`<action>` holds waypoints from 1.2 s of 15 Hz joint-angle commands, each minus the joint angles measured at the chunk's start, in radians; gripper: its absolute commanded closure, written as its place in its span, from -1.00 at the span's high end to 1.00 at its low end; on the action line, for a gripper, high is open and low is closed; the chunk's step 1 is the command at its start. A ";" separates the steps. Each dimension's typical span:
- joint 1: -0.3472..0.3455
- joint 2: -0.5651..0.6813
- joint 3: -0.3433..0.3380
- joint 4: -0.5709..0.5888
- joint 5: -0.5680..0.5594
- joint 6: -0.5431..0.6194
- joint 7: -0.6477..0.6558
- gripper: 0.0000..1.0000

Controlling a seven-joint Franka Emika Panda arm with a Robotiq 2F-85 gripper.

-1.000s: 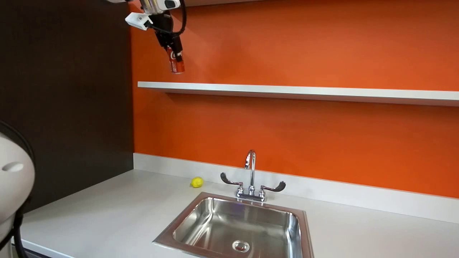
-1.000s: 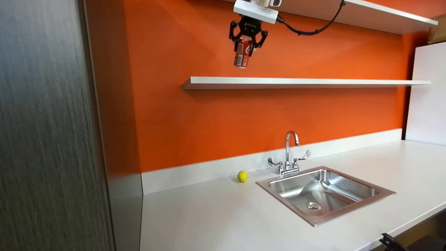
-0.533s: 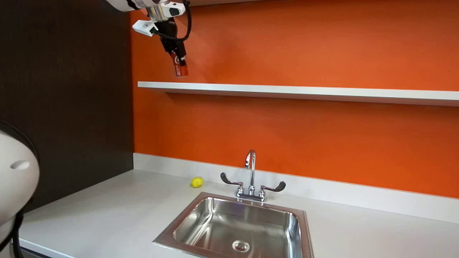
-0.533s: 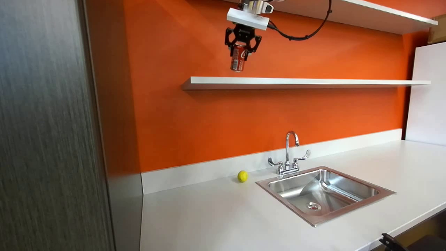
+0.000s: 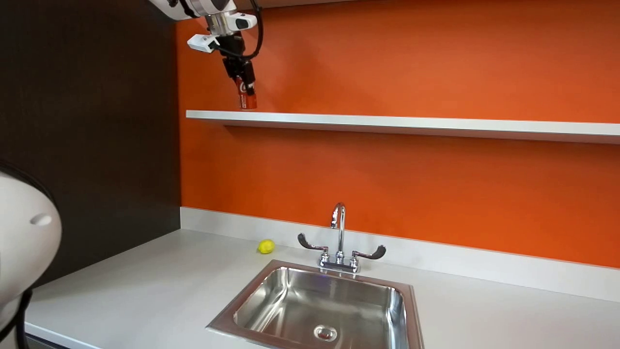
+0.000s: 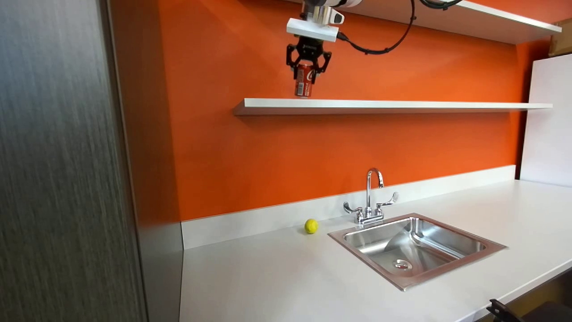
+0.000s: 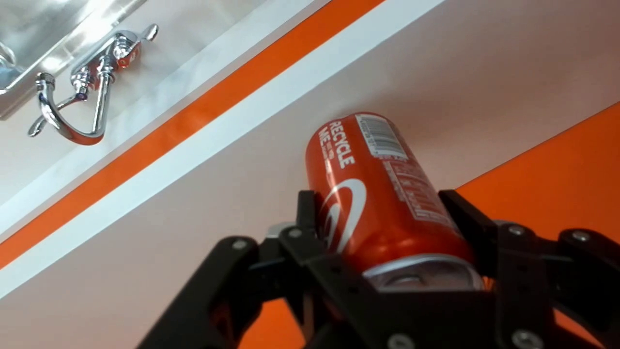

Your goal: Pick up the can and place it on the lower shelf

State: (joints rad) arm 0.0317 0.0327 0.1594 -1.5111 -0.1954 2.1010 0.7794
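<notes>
the lower shelf (image 5: 402, 121) has one end near the can (image 7: 382, 194) and a long open stretch the other way, the upper shelf (image 6: 473, 27) overhead. in both exterior views the can's base is just above the front edge. the gripper (image 6: 304, 79) clasps the can between part-spread fingers (image 7: 469, 218). both are lower and more upright than a second ago.

Orange wall (image 5: 436, 194), dark panel (image 5: 92, 131), pale countertop (image 5: 145, 281)
</notes>
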 commanded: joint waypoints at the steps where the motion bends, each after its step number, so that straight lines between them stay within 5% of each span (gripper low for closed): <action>1: 0.038 0.076 -0.032 0.130 0.005 -0.087 0.024 -0.20; 11: 0.072 0.195 -0.059 0.301 0.004 -0.183 0.057 -0.20; 12: 0.070 0.203 -0.060 0.310 0.007 -0.184 0.064 0.80; 18: 0.061 0.183 -0.057 0.299 0.035 -0.156 0.071 1.00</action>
State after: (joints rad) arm 0.0977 0.2183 0.1013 -1.2361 -0.1875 1.9580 0.8368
